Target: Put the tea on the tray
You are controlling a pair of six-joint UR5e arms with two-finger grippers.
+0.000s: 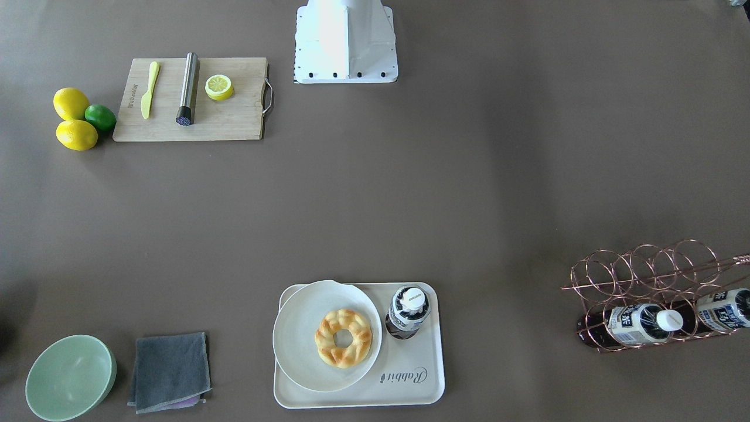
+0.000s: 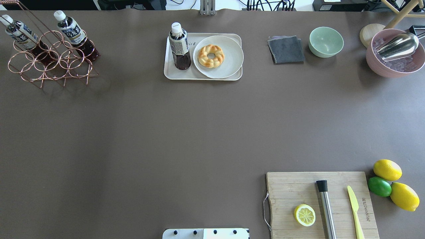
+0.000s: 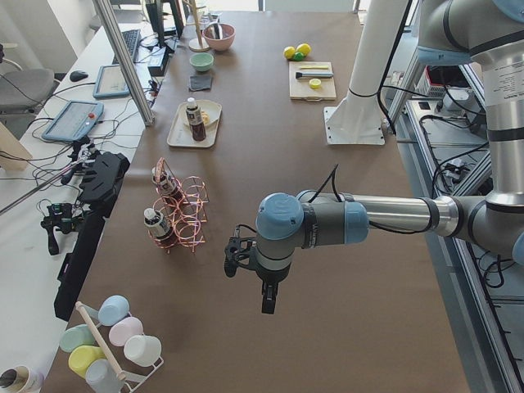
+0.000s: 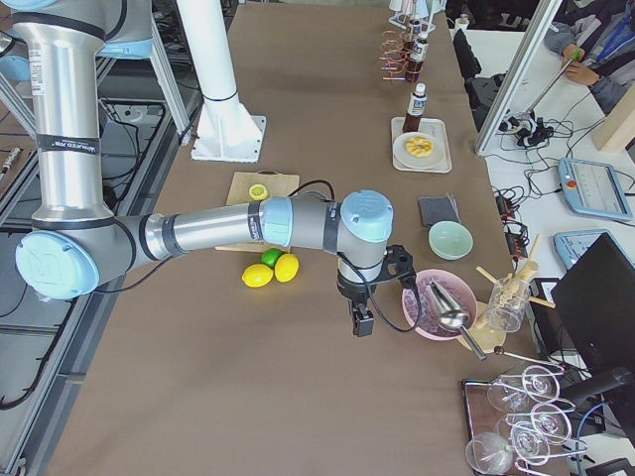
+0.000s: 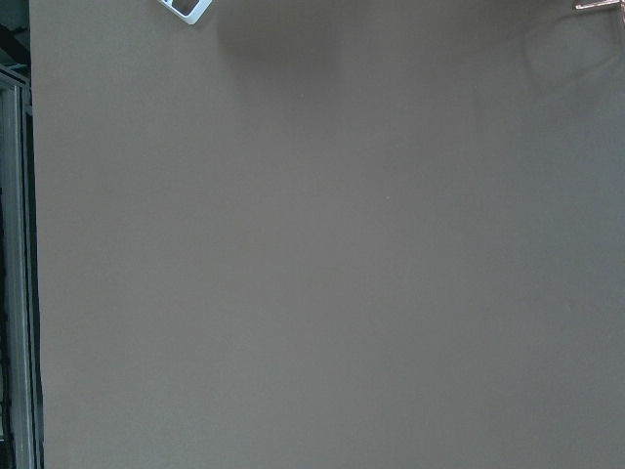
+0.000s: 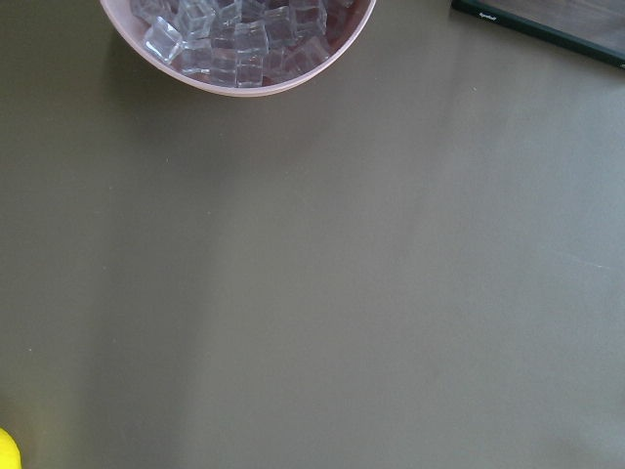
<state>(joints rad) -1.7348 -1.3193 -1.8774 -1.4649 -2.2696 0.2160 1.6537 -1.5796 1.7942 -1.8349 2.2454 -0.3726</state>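
Note:
The tea (image 1: 408, 310) is a small bottle with a white cap. It stands upright on the cream tray (image 1: 410, 381), beside the round plate. It also shows in the overhead view (image 2: 179, 46) on the tray (image 2: 172, 74), and in the left view (image 3: 193, 119). My left gripper (image 3: 268, 301) shows only in the left view, above bare table, far from the tray; I cannot tell if it is open or shut. My right gripper (image 4: 360, 322) shows only in the right view, near the pink bowl; I cannot tell its state either.
A white plate (image 2: 229, 56) with a doughnut (image 2: 210, 55) fills the tray's other side. A copper wire rack (image 2: 49, 63) holds two more bottles. A grey cloth (image 2: 285, 49), green bowl (image 2: 326, 41), pink ice bowl (image 2: 395, 54), cutting board (image 2: 292, 189) and lemons (image 2: 387, 169) lie around.

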